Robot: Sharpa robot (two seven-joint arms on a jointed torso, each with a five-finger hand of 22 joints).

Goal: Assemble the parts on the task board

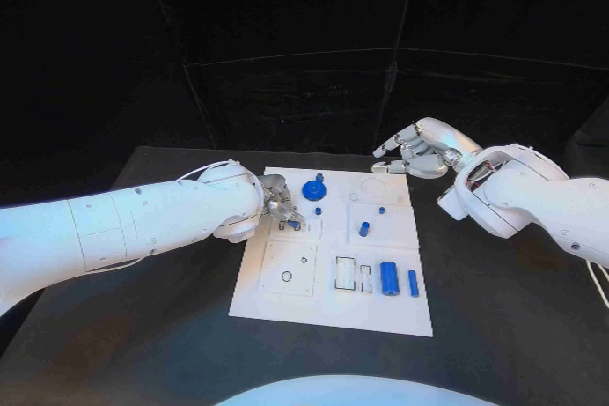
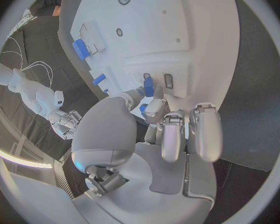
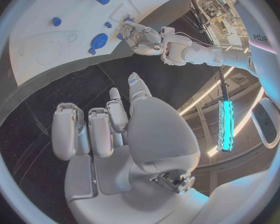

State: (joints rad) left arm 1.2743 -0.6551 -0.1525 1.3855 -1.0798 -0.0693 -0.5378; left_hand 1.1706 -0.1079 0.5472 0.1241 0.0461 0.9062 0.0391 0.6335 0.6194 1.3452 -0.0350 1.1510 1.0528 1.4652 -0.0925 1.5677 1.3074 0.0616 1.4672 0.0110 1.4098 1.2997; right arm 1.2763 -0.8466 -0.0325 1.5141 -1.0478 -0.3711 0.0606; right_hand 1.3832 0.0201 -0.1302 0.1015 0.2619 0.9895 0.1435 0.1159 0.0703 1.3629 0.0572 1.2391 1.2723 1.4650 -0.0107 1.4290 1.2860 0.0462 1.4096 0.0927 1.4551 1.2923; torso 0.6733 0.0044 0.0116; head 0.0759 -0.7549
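Observation:
The white task board [image 1: 333,313] lies in the middle of the black table. My left hand [image 1: 281,209] hovers over the board's left side and pinches a small blue part [image 2: 149,86] between thumb and finger; the part's tip is at a small slot [image 2: 169,80] in the board. My right hand [image 1: 411,154] hangs beyond the board's far right corner with its fingers [image 3: 90,130] apart and nothing in them. Near the left hand a blue round disc [image 1: 313,191] sits on the board. A blue cylinder [image 1: 390,278] and a thin blue bar [image 1: 414,283] lie near the right edge.
Short blue pegs [image 1: 364,229] stand mid-board. Rectangular cut-outs [image 1: 345,272] and a round hole [image 1: 287,276] open in the near half. Black table [image 1: 152,335] surrounds the board, with a dark curtain behind it.

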